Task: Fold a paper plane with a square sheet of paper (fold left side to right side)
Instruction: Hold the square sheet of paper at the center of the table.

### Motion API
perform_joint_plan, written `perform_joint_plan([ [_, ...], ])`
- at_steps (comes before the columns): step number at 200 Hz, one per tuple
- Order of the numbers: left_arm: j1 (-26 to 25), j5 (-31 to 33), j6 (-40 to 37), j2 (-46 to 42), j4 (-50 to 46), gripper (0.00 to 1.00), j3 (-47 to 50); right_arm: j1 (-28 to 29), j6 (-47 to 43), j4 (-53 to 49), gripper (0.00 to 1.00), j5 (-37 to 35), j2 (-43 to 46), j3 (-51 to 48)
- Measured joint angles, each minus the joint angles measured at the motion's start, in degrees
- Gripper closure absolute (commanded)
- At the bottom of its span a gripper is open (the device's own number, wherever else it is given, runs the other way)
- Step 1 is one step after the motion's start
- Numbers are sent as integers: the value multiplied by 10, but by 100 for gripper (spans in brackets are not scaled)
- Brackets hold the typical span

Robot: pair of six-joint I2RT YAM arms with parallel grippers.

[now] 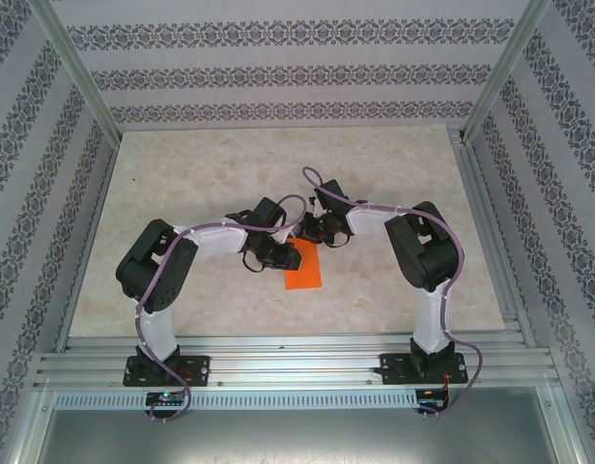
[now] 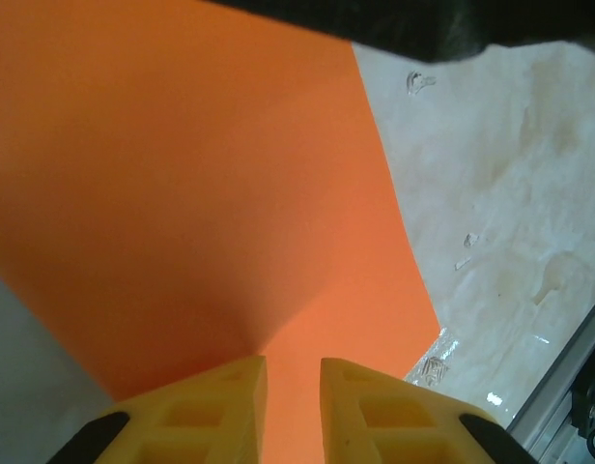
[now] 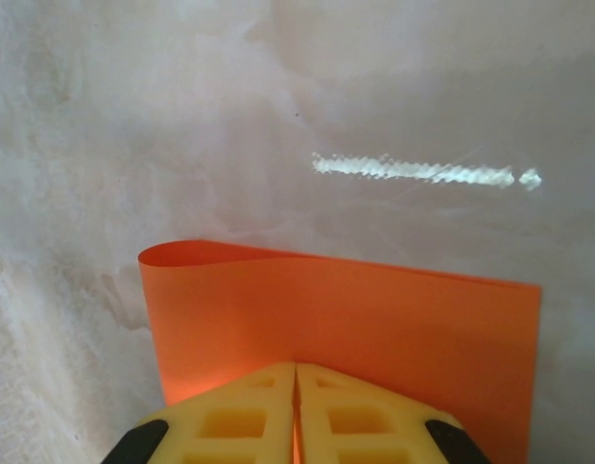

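- Pinching the square sheet of paper (image 3: 346, 319) at its far edge, the right gripper (image 3: 296, 411) had its two yellow fingers pressed flat together, with the orange paper caught between them.
- Right wrist view: the paper was doubled over. Its left edge was a soft rounded bend, not pressed flat, with the open loop visible at the left end.
- The left gripper (image 2: 293, 411) sat at the same sheet. Its yellow fingers (image 2: 215, 416) stood a narrow gap apart, with orange showing in the gap.
- Could not tell whether the left fingers gripped the paper or only straddled it.
- Left wrist view: the paper rose away from the fingers in a curved, shaded slope, with a faint ridge running up from the gap.
- Top view: the sheet lay on the pale marbled table (image 1: 182, 193), about mid-width and toward the near side, between the two grippers. It read as an upright rectangle, not a square.
- The left gripper met it at the upper left corner and the right gripper at the far edge. Both arms bent inward.
- An aluminium rail (image 2: 558, 387) ran along the table edge at the lower right of the left wrist view.
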State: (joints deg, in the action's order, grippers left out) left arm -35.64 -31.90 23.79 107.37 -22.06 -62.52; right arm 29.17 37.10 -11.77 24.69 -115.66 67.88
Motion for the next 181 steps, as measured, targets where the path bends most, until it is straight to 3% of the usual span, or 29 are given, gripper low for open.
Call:
perform_joint_plan([
  [65,0,13,1,12,16,77,12,-2,-13,-38,85,-25,27,0],
  [103,0,13,5,8,34,77,24,-12,-19,-60,87,-37,103,-10],
  [139,0,13,7,6,37,78,26,-11,-10,-60,93,-36,205,-90],
  [181,0,14,10,6,38,78,26,42,33,-61,93,-36,252,-196],
])
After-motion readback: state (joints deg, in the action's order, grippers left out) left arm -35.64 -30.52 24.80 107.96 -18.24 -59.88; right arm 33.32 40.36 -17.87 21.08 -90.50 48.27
